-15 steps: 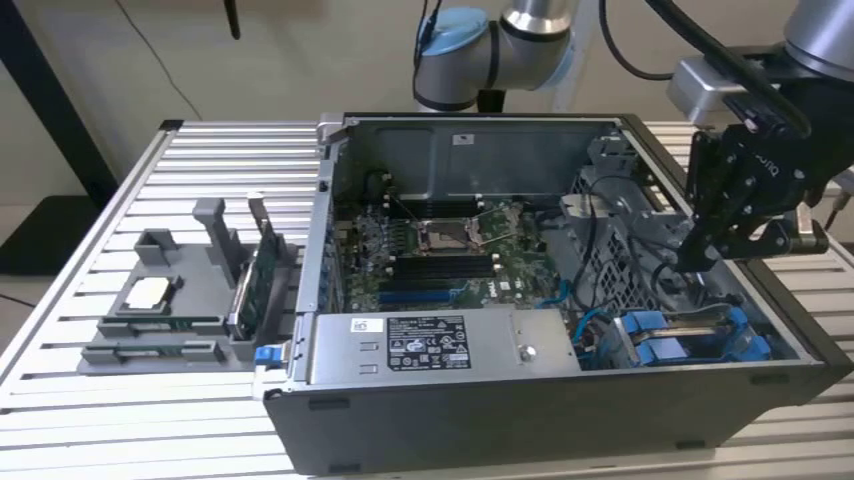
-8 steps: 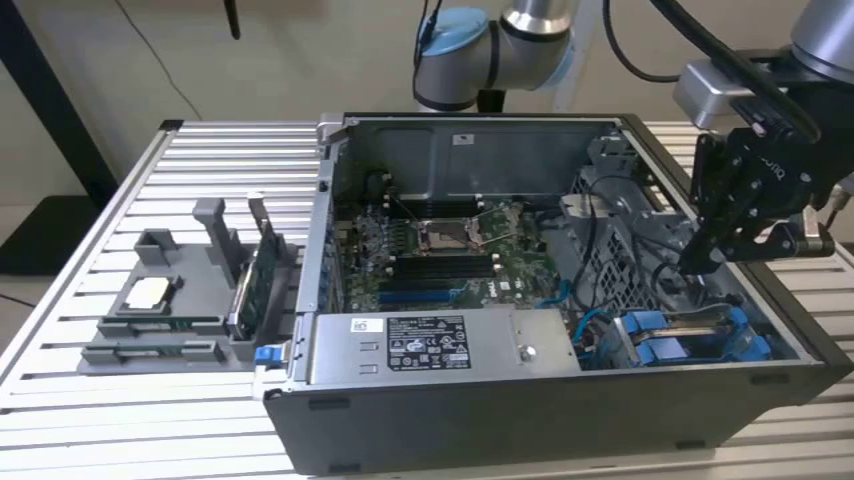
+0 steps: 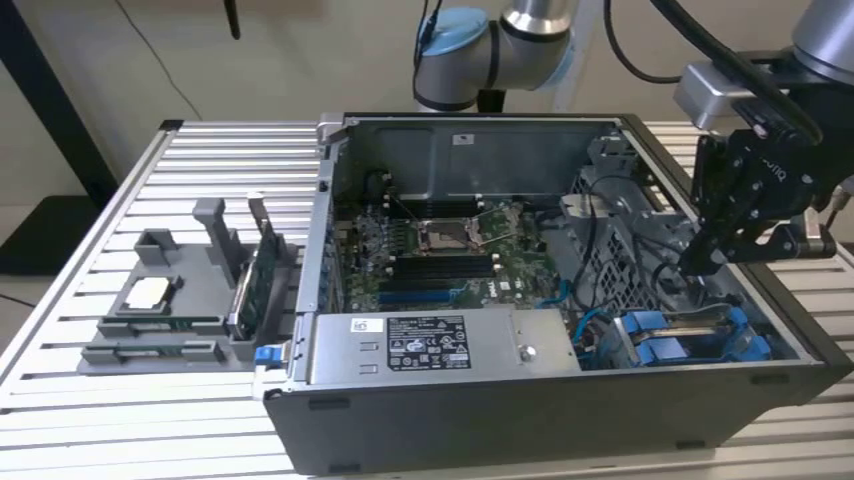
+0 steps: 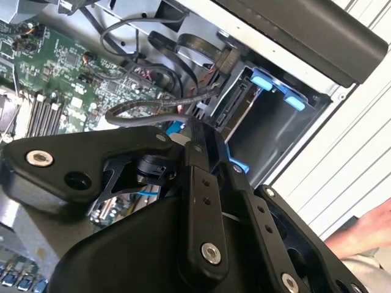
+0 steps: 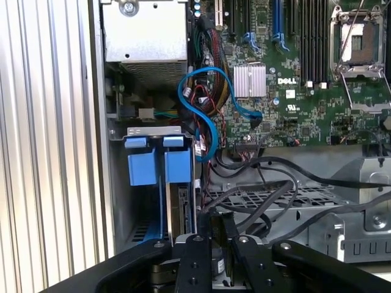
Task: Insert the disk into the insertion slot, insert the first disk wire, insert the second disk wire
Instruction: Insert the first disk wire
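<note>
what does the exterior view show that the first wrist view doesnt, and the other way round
Exterior view: the whole open computer case, the grey parts holder beside it at the exterior view's left, and the arm's joints behind the case.
First wrist view: a close look at the silver heatsink and the blue cable looping next to the slot.
Both: the insertion slot with its blue tabs, the processor socket, the slatted table, and the gripper near the slot.
</note>
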### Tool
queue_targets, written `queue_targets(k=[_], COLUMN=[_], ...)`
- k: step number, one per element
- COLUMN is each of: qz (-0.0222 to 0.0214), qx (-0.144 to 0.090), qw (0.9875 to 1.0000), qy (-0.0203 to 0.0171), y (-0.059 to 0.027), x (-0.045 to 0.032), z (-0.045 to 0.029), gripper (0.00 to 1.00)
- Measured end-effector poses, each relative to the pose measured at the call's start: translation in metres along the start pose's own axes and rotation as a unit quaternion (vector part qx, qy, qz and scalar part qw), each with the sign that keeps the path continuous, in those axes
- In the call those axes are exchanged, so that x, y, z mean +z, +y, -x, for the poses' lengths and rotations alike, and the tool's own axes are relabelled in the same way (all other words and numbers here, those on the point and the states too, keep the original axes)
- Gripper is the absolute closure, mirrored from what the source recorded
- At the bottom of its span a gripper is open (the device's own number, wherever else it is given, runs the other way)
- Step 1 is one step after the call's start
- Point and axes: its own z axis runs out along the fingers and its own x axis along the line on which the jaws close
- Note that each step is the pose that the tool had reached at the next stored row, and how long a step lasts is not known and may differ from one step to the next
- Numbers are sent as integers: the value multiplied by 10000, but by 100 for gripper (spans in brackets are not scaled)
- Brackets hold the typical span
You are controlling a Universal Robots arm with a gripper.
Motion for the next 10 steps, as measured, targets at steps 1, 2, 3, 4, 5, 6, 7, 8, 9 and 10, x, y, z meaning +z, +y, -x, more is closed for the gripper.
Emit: queue_targets(k=[1,2,3,4,5,6,7,8,9,10], qz=[0,0,0,0,0,0,0,0,0,0], qx=[0,0,0,0,0,0,0,0,0,0], qw=[10000,10000,10000,10000,10000,10000,10000,10000,10000,10000], qy=[0,-1,0,0,0,0,-1,0,0,1], y=[0,0,0,-1,-1,-1,-1,-1,-1,-1], x=[3,7,10,13,16,19,22,24,28,31], z=[-4,-7,-11,-15,-18,-22,-24,-27,-29,-31], gripper=[81,81,81,81,81,81,81,81,81,81])
